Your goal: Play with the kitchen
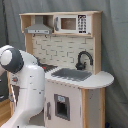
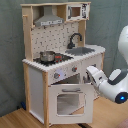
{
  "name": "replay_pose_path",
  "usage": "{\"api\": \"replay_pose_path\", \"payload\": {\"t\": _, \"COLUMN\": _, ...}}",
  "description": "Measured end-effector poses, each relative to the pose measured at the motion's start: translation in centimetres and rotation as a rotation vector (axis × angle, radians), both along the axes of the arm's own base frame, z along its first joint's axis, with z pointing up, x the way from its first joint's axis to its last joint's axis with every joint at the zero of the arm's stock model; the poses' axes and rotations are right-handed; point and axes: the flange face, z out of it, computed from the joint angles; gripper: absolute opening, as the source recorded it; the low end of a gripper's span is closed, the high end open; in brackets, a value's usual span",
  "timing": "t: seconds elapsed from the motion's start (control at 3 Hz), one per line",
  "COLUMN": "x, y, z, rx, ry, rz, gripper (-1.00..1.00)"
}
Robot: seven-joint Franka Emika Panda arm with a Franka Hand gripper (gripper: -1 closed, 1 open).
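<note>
- You've got 1 kitchen [image 2: 60, 75] standing on the floor: 1 faucet [image 1: 83, 59], 1 sink [image 1: 72, 74], 1 microwave [image 1: 71, 23], 1 pot [image 2: 47, 56].
- End effector [image 2: 91, 75] sits by the oven door [image 2: 70, 100]; can't tell its grip state.

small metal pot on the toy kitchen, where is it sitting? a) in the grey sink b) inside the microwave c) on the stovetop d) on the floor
c: in the second exterior view the small metal pot stands on the stovetop, beside the grey sink.
</note>
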Motion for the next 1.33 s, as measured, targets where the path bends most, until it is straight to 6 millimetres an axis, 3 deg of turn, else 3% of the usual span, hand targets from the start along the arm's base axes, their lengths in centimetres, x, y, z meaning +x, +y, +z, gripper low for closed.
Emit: {"api": "replay_pose_path", "payload": {"t": 1.33, "x": -4.4, "y": -1.6, "z": 2.1, "rx": -0.182, "ry": 0.115, "rz": 0.066, "gripper": 1.00}}
